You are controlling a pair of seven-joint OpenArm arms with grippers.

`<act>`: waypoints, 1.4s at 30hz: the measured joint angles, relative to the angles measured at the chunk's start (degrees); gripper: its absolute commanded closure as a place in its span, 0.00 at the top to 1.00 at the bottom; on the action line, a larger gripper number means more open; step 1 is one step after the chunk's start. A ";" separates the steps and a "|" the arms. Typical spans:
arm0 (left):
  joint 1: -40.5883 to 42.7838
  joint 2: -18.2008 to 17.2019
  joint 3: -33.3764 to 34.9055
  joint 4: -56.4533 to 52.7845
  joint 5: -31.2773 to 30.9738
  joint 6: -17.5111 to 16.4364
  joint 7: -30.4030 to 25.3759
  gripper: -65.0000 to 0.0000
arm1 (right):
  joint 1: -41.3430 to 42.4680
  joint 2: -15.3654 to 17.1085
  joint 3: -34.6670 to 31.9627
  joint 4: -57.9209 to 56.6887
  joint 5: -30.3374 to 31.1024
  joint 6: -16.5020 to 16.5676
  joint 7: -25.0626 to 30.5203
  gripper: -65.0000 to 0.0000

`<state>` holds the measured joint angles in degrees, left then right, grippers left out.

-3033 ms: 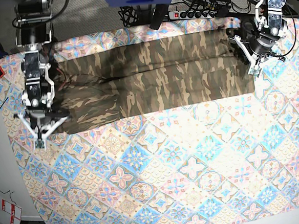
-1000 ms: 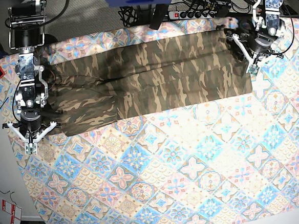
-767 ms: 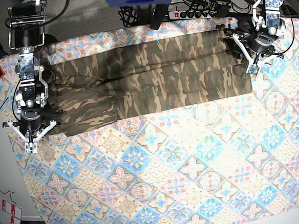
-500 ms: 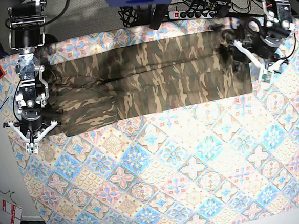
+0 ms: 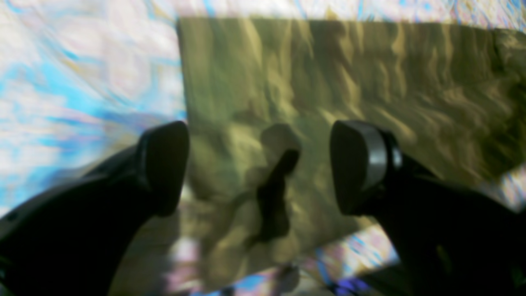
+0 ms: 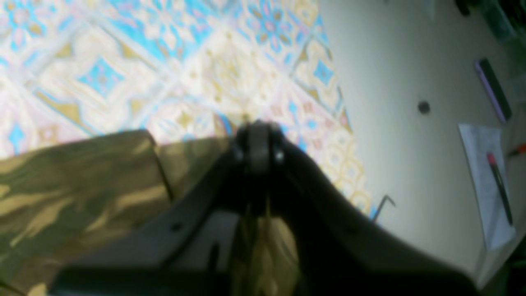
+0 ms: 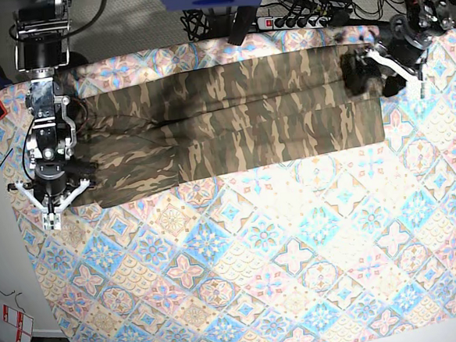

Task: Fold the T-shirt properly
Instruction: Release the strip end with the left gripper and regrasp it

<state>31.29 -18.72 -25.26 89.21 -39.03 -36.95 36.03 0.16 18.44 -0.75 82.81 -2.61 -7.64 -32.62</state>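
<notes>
Covering the table, tile-patterned tablecloth [image 7: 297, 260] under T-shirt [image 7: 240, 119]; left end effector [image 5: 259, 164] agape, right end effector [image 6: 257, 139] closed.

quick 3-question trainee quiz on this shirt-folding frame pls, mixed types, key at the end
1. True or false: the T-shirt lies folded into a long band across the far part of the tablecloth.
2. Which hand has its jaws spread apart? A) left hand B) right hand C) both
3. Fill in: the right hand is closed beside the shirt's ____ corner, in its own wrist view.

Key: 1 true; 2 A; 3 near
</notes>
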 measured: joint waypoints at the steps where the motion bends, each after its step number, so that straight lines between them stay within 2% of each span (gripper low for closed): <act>1: -0.04 0.09 0.02 -1.14 -0.07 -0.09 -0.87 0.81 | -0.09 0.04 0.00 0.00 -0.02 -0.17 -0.09 0.01; 4: -0.15 -0.26 -0.31 -3.30 -0.04 0.26 -3.56 0.81 | -0.35 0.26 0.00 -0.02 -0.02 -0.15 -0.42 0.01; 7: -0.13 -0.13 -1.40 -3.78 -0.04 0.17 -3.30 0.81 | -0.15 -0.04 0.00 -0.02 -0.02 -0.13 -0.39 0.01; 10: -0.31 0.33 -5.64 -4.13 -0.04 -0.39 -3.56 0.81 | -0.11 0.04 0.00 -0.66 -0.02 -0.11 -0.04 0.01; 13: -0.20 -0.24 -8.22 -6.03 0.00 0.66 -4.04 0.81 | -0.11 0.15 0.00 -2.43 -0.02 -0.13 -0.26 0.01; 25: -4.70 2.71 -7.56 -7.69 6.23 -0.17 -3.93 0.81 | -0.09 -0.02 0.00 -3.06 0.00 -0.11 -0.07 0.01; 29: -7.32 3.78 -7.19 -12.96 8.85 0.57 -3.72 0.81 | -0.20 0.11 0.00 -3.06 -0.02 -0.15 -0.09 0.01; 31: -7.82 3.52 -5.29 -14.51 8.20 0.22 -5.64 0.81 | -0.15 0.02 0.00 -3.06 -0.02 -0.13 -0.13 0.01; 42: -8.74 3.45 -3.15 -15.30 8.02 0.07 -6.05 0.61 | -0.17 0.00 0.00 -3.06 -0.02 -0.13 -0.07 0.01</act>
<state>22.55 -15.27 -28.40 73.91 -31.00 -36.88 29.98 -0.01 18.44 -0.75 79.75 -2.63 -7.77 -32.69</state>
